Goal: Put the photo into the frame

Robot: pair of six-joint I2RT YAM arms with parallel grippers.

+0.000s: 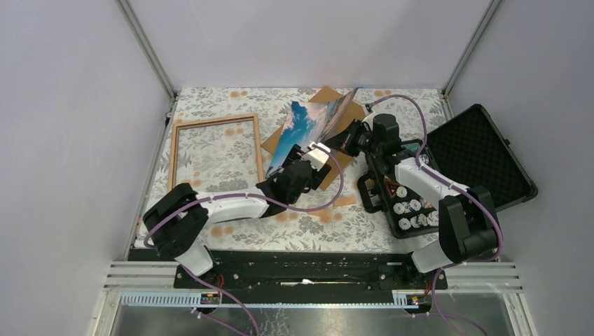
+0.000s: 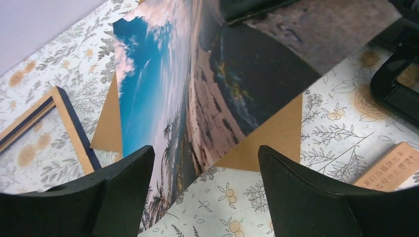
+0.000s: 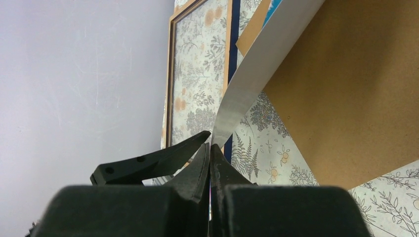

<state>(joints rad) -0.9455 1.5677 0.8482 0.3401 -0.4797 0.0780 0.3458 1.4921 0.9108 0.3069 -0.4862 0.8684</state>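
My right fingers (image 3: 197, 168) clamp one edge of the photo (image 1: 308, 126), bowed above the backing board (image 3: 336, 98); left fingers (image 2: 123, 197) gape empty. The frame (image 1: 258, 150) lies on the tabletop (image 1: 308, 227), leftward (I fear creasing, or slippage from so thin a pinch).

Brown backing board (image 2: 284, 131) mid-table; open blk case (image 1: 476, 150) at right; floral cloth (image 1: 301, 227) underneath.
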